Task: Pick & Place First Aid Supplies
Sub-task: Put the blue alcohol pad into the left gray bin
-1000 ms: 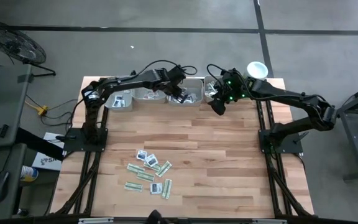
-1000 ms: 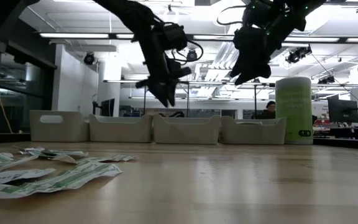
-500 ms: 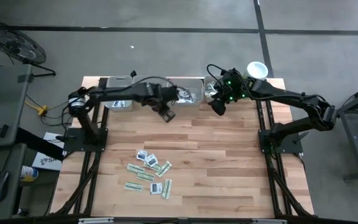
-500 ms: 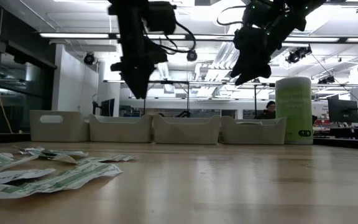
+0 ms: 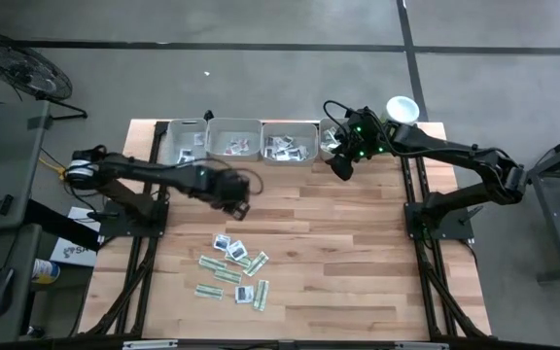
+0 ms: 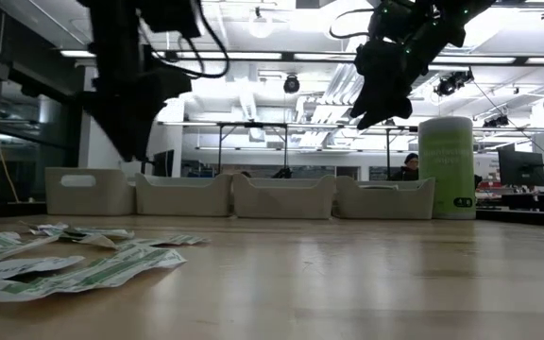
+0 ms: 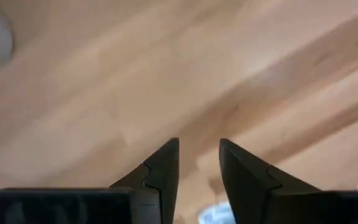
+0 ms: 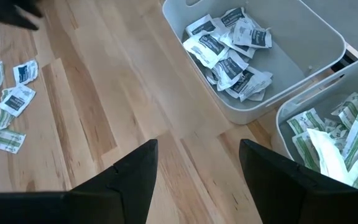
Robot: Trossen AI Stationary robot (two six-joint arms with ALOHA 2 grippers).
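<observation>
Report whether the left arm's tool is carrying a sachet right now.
Empty. The left wrist view shows the left tool with a bare gap between its fingers, wooden table and part of a white sachet beyond.

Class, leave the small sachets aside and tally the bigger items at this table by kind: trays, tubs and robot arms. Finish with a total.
Grey trays: 4
Green tub with white lid: 1
Robot arms: 2 (left arm, right arm)
Total: 7

Bright ceiling strip lights, left wrist view blurred
</observation>
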